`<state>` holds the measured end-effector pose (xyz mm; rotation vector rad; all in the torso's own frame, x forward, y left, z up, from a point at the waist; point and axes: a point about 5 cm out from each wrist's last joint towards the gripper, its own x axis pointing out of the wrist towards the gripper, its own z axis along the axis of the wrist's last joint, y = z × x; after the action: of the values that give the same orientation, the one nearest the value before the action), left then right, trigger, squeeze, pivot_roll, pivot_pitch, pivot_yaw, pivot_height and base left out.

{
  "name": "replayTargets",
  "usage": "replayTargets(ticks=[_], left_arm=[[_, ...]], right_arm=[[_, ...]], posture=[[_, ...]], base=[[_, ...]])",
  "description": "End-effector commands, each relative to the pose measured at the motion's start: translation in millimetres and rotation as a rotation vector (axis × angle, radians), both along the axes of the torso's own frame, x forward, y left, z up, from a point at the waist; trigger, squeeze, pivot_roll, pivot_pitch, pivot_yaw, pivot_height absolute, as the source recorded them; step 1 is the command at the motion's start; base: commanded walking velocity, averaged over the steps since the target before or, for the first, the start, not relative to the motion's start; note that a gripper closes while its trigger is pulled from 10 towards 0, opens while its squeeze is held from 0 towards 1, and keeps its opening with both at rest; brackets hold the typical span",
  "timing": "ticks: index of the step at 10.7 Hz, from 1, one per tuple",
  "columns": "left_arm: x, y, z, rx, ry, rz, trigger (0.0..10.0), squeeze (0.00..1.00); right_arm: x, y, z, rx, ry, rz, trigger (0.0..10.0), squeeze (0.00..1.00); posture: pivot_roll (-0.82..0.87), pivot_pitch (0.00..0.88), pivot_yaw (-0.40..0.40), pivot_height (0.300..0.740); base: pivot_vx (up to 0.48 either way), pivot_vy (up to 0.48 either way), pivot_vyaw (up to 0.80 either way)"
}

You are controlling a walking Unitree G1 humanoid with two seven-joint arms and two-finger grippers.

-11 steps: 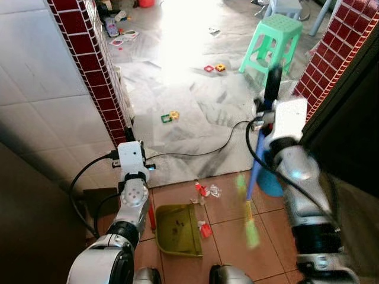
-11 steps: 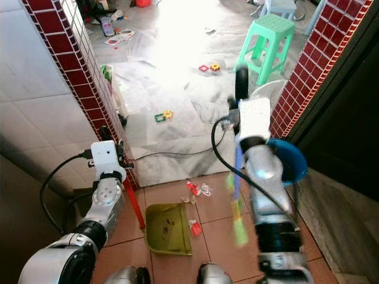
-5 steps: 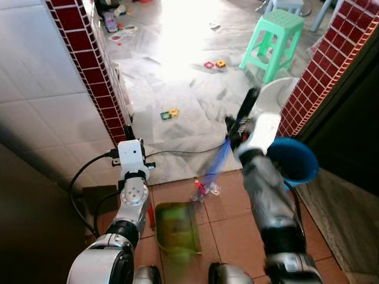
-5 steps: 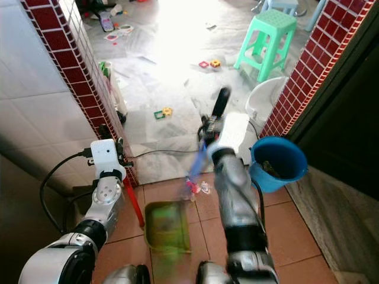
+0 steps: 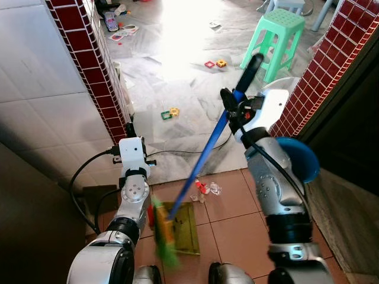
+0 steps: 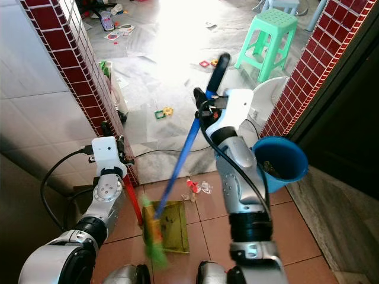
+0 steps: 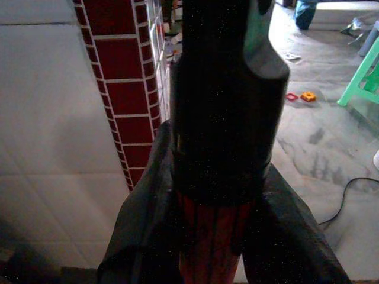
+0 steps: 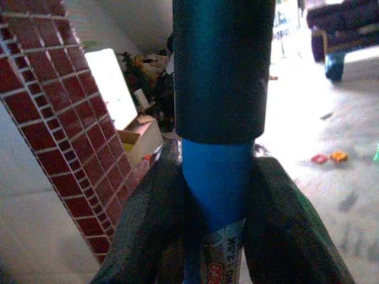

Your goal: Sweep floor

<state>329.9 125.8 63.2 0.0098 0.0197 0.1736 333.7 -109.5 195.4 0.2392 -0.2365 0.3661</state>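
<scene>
In the left eye view, the right gripper [image 5: 237,109] is pinching the blue broom handle [image 5: 208,151] high up, just under its black end, and the handle is slanting down to the near left, where the green bristles [image 5: 164,244] are blurring over the left edge of the yellow-green dustpan [image 5: 182,228]. The left gripper [image 5: 127,131] is standing beside the red brick pillar [image 5: 95,71]. A small heap of red and clear scraps [image 5: 204,189] is lying on the terracotta tiles just beyond the pan's far right corner, so I judge the stroke should start behind that heap and pull it toward the pan mouth.

In the right eye view, the dustpan's red handle [image 6: 134,201] is running from the left gripper down to the pan; holding it steady looks important. A blue bucket [image 6: 279,163] is sitting near the right arm, and a black cable [image 6: 172,151] is crossing the far grey floor [image 6: 172,65].

In the left wrist view, the fingers [image 7: 148,195] are clamping the red shaft below its black grip.

In the right wrist view, the fingers [image 8: 278,219] are squeezing the blue handle.
</scene>
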Motion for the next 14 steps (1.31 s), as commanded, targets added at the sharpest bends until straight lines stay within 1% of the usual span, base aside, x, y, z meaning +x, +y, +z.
replayTargets(ticks=[1, 2, 3, 4, 5, 6, 7, 8, 9, 10, 11, 12, 13, 14], left_arm=[[-7.1, 3.4, -15.2, 0.022, 0.081, -0.012, 10.0, 0.0], [-6.6, 8.3, -15.2, 0.028, 0.086, -0.002, 10.0, 0.0], [-4.8, 12.9, -13.8, 0.031, 0.091, 0.01, 10.0, 0.0], [-3.6, 13.5, -12.2, 0.033, 0.085, -0.004, 10.0, 0.0], [-2.5, 12.6, -9.2, -0.004, 0.069, -0.035, 10.0, 0.0], [-0.8, 9.2, -2.1, -0.041, 0.02, -0.073, 10.0, 0.0], [0.0, 2.5, 13.5, -0.042, -0.09, -0.172, 10.0, 0.0], [-1.6, 3.4, 25.2, -0.036, -0.166, -0.217, 10.0, 0.0], [-4.2, 3.9, 35.4, -0.013, -0.23, -0.262, 10.0, 0.0], [-6.8, 2.8, 40.9, -0.021, -0.262, -0.295, 10.0, 0.0], [-13.6, 3.2, 46.4, -0.051, -0.287, -0.33, 10.0, 0.0], [-19.2, 5.6, 48.1, -0.058, -0.289, -0.338, 10.0, 0.0], [-20.8, 9.7, 47.1, -0.031, -0.265, -0.3, 10.0, 0.0], [-22.3, 12.9, 48.7, 0.008, -0.261, -0.267, 10.0, 0.0]], right_arm=[[-3.9, 3.0, 29.9, -0.053, -0.159, 0.024, 10.0, 0.0], [-6.5, 1.3, 37.1, -0.13, -0.222, 0.022, 10.0, 0.0], [-10.3, -3.4, 40.6, -0.191, -0.262, 0.005, 10.0, 0.0], [-12.6, -10.5, 36.3, -0.24, -0.276, -0.026, 10.0, 0.0], [-15.5, -22.3, 18.6, -0.348, -0.261, -0.076, 10.0, 0.0], [-17.0, -27.7, 10.4, -0.35, -0.234, -0.104, 10.0, 0.0], [-17.7, -33.6, 0.4, -0.34, -0.19, -0.167, 10.0, 0.0], [-18.6, -35.0, -8.8, -0.335, -0.169, -0.193, 10.0, 0.0], [-19.6, -33.9, -12.2, -0.333, -0.169, -0.198, 10.0, 0.0], [-20.3, -32.6, -13.3, -0.337, -0.172, -0.2, 10.0, 0.0], [-20.6, -31.9, -15.2, -0.338, -0.163, -0.215, 10.0, 0.0], [-20.0, -32.5, -17.7, -0.36, -0.163, -0.235, 10.0, 0.0], [-19.7, -35.8, -18.9, -0.363, -0.16, -0.259, 10.0, 0.0], [-18.5, -41.9, -22.4, -0.372, -0.129, -0.295, 10.0, 0.0]], posture=[[-0.19, 0.081, 0.028, 0.74], [-0.19, 0.071, 0.032, 0.74], [-0.18, 0.064, 0.036, 0.74], [-0.18, 0.061, 0.04, 0.74], [-0.17, 0.059, 0.044, 0.74], [-0.16, 0.057, 0.045, 0.74], [-0.16, 0.056, 0.047, 0.74], [-0.14, 0.05, 0.051, 0.74], [-0.13, 0.049, 0.052, 0.74], [-0.13, 0.048, 0.053, 0.74], [-0.12, 0.047, 0.054, 0.74], [-0.12, 0.047, 0.054, 0.74], [-0.12, 0.05, 0.052, 0.74], [-0.12, 0.053, 0.049, 0.74]], base=[[0.0, 0.0, 0.0], [0.0, 0.0, 0.0], [0.0, 0.0, 0.0], [0.0, 0.0, 0.0], [0.0, 0.0, 0.0], [0.0, 0.0, 0.0], [0.0, 0.0, 0.0], [0.0, 0.0, 0.0], [0.0, 0.0, 0.0], [0.0, 0.0, 0.0], [0.0, 0.0, 0.0], [0.0, 0.0, 0.0], [0.0, 0.0, 0.0], [0.0, 0.0, 0.0]])
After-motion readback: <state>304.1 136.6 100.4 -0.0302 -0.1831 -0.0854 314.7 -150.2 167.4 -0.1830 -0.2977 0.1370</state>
